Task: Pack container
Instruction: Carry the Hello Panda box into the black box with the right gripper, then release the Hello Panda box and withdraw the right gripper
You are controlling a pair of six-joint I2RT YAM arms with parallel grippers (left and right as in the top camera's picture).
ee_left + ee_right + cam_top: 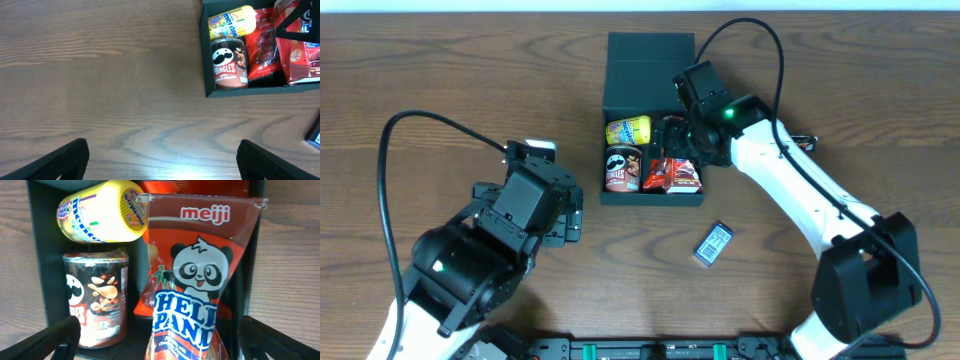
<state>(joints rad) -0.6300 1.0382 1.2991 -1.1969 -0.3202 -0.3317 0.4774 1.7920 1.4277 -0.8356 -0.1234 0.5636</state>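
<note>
Wood-grain table (pixel 440 70) is topped by dark box (pixel 640 92), set centre-far, lid folded open away from robot. Packed inside: Pringles can (pixel 623 168) at near-left corner, yellow tube (pixel 628 129) laid just behind it, red packets (pixel 682 178) at right. Right fingers (pixel 50 339) are held spread wide over box, Meiji panda pack (pixel 200 275) seen between them, clear of both. Left fingers (pixel 65 156) are spread wide, nothing gripped, over table left of box. Blue packet (pixel 713 243) is laid on table near box, apart.
</note>
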